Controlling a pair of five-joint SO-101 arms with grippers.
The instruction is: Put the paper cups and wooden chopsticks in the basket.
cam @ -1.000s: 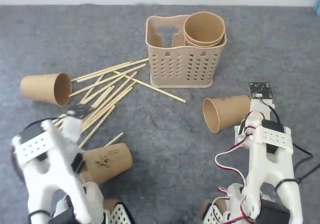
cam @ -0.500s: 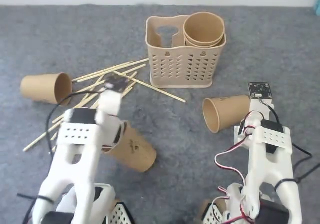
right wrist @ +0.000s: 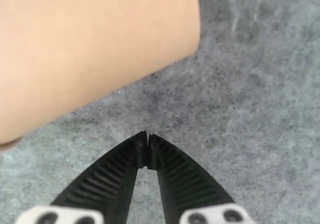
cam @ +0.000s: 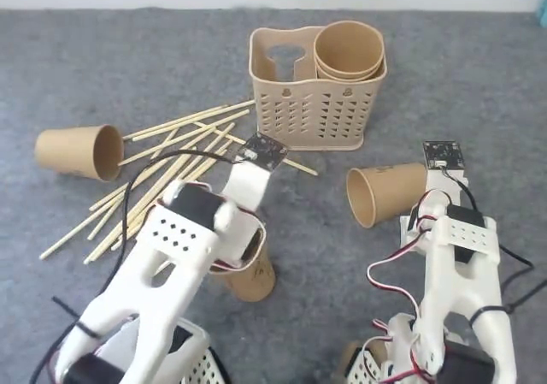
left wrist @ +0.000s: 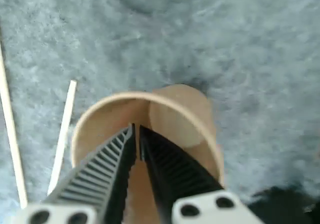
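Observation:
My left gripper (left wrist: pixel 136 133) is shut on the rim of a brown paper cup (left wrist: pixel 181 120), one finger inside and one outside. In the high view this cup (cam: pixel 253 278) stands roughly upright under the left arm (cam: pixel 184 247), front of centre. My right gripper (right wrist: pixel 145 145) is shut on nothing, just short of a cup (right wrist: pixel 90 49) that lies on its side (cam: pixel 383 192). A third cup (cam: pixel 77 151) lies at the far left. Several wooden chopsticks (cam: pixel 175 155) are scattered left of the beige basket (cam: pixel 312 110), whose right compartment holds stacked cups (cam: pixel 348 50).
Everything sits on a grey carpet (cam: pixel 171 59). One chopstick (cam: pixel 295 166) lies just in front of the basket. Two chopsticks (left wrist: pixel 63 134) lie beside the held cup. The basket's left compartment (cam: pixel 282 59) has no cups in it.
The left arm has swung from the front left toward the centre with the cup in its gripper, and the cup has turned from lying to roughly upright. The right arm has not moved.

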